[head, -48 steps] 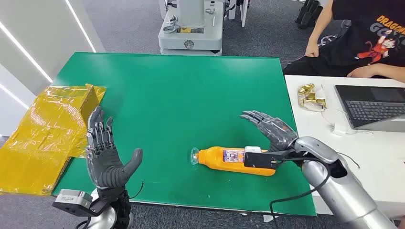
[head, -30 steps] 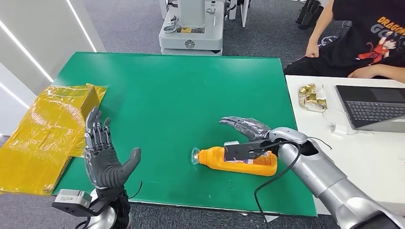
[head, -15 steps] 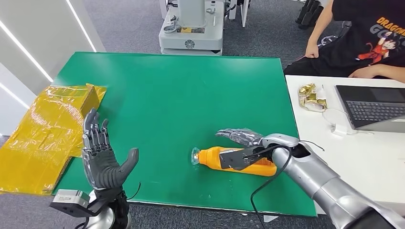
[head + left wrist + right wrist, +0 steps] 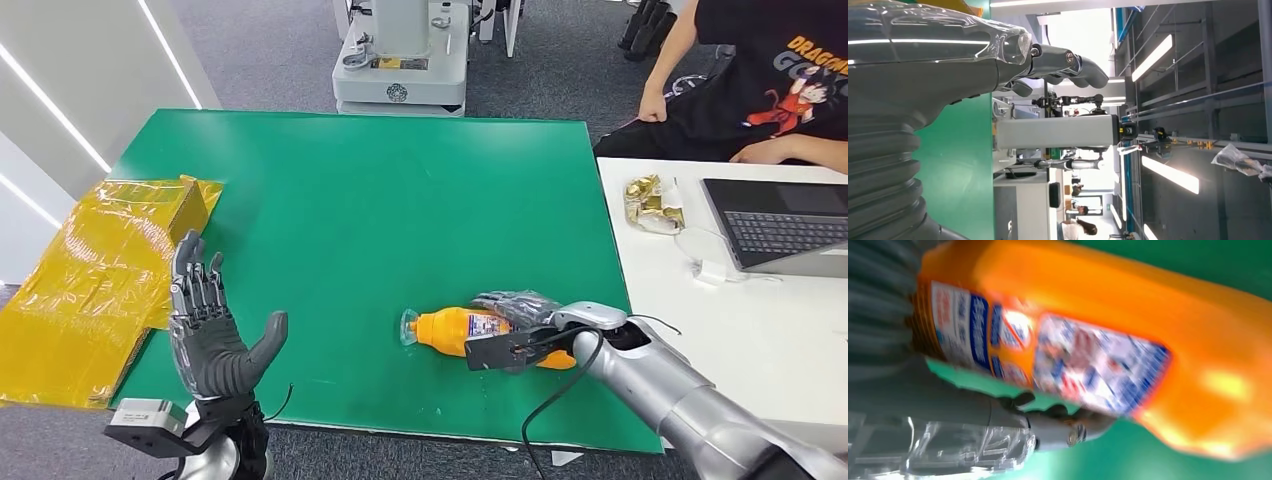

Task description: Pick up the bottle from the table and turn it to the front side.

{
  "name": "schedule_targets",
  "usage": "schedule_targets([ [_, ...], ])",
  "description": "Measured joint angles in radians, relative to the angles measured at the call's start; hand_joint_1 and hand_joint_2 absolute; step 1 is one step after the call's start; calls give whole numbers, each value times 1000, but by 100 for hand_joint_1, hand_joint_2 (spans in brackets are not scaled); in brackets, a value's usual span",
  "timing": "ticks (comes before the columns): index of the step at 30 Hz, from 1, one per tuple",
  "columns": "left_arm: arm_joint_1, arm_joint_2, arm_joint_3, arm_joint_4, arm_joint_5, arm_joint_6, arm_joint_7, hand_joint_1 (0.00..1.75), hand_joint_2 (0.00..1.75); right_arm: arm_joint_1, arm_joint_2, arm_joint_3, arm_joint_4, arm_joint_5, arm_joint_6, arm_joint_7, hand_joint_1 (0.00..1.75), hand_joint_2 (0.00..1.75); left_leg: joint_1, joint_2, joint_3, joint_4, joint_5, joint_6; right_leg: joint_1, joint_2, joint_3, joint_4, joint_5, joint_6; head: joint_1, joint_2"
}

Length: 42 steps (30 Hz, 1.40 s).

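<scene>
An orange bottle with a clear cap and a blue-and-white label lies on its side on the green table, near the front edge, cap pointing left. My right hand is open over its body: the fingers lie across the far side and the thumb sits at the near side. In the blurred right wrist view the bottle is very close, with the fingers beside its label. My left hand is raised over the table's front left corner, palm facing right and fingers pointing up, holding nothing; the left wrist view shows it too.
A crumpled yellow plastic bag hangs off the table's left edge. To the right stands a white table with a laptop and a gold wrapper; a person sits behind it. A grey machine base stands beyond the table.
My right hand has come down from the bottle's right end onto its body, still open. The left hand has sunk slightly. The bottle lies where it was.
</scene>
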Motion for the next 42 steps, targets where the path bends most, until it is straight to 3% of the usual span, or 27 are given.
schedule_targets([
  [5, -1, 1, 0, 0, 10, 14, 0, 0, 175, -3, -1, 11, 25, 42, -42, 84, 0, 175, 0, 0, 0, 0, 0, 0, 0, 0, 0, 0, 0, 0, 0, 0],
  [12, -1, 2, 0, 0, 16, 8, 0, 0, 175, -7, -8, 19, 50, 61, -71, 113, 0, 175, 0, 0, 0, 0, 0, 0, 0, 0, 0, 0, 0, 0, 0, 0],
  [16, -3, 2, 0, 0, 15, 3, 0, 0, 175, -6, -15, 22, 55, 66, -88, 116, 161, 175, 0, 0, 1, 0, 0, 0, 0, 0, 0, 0, 0, 0, 0, 0],
  [17, -5, 2, 0, 0, 16, 3, 0, 0, 175, -6, -16, 22, 56, 67, -92, 117, 169, 175, 0, 0, 1, 1, 0, 0, 0, 0, 1, 0, 0, 1, 0, 0],
  [25, -21, 0, 0, 0, 25, -1, 0, 0, 175, -1, -11, 19, 69, 55, -149, 103, 175, 175, 0, 0, 1, 1, 0, 1, 0, 0, 2, 0, 1, 1, 0, 0],
  [33, -21, -1, 0, 0, 12, 6, 0, 0, 175, 82, 38, -94, 52, -68, -354, 37, 175, 175, 0, 0, 1, 1, 0, 1, 0, 0, 1, 0, 1, 1, 0, 0],
  [37, -21, -8, 1, 0, 10, 15, 0, 0, 175, 164, 75, -188, -8, -146, -519, -41, 175, 175, 0, -1, 0, 0, 0, 1, 0, -2, 1, 0, 0, 1, 0, 0],
  [42, -26, -22, 1, 4, 19, 16, 0, 0, 175, 301, 121, -330, -146, -226, -792, -239, 175, 175, 0, -1, -1, 0, 0, 1, 1, -2, 0, 0, -1, 1, 0, 0],
])
